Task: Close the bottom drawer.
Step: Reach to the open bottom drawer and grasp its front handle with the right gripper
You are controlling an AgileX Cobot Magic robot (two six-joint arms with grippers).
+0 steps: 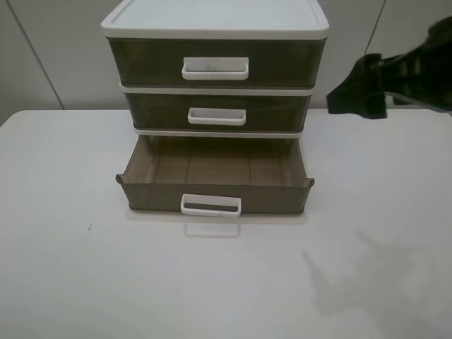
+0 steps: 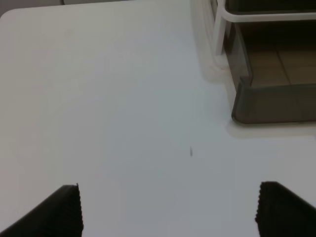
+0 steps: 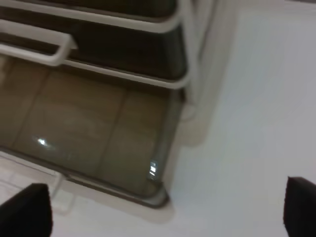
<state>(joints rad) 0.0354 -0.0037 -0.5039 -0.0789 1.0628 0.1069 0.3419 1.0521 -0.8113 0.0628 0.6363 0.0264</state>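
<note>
The bottom drawer (image 1: 215,173) is olive-brown and translucent, and it stands pulled out from the white-framed drawer unit (image 1: 215,21). It is empty, and its white loop handle (image 1: 210,205) faces the front. My right gripper (image 1: 357,88) hovers high to the right of the unit. In the right wrist view it (image 3: 163,212) is open above the drawer's front right corner (image 3: 155,197). My left gripper (image 2: 170,212) is open over bare table. The drawer's front left corner (image 2: 271,106) lies ahead of it. The left gripper is out of the exterior view.
The two upper drawers (image 1: 215,63) are shut in the unit. The white table (image 1: 78,268) spreads around it, with a small dark speck (image 1: 90,227) at the left. A pale wall stands behind the unit.
</note>
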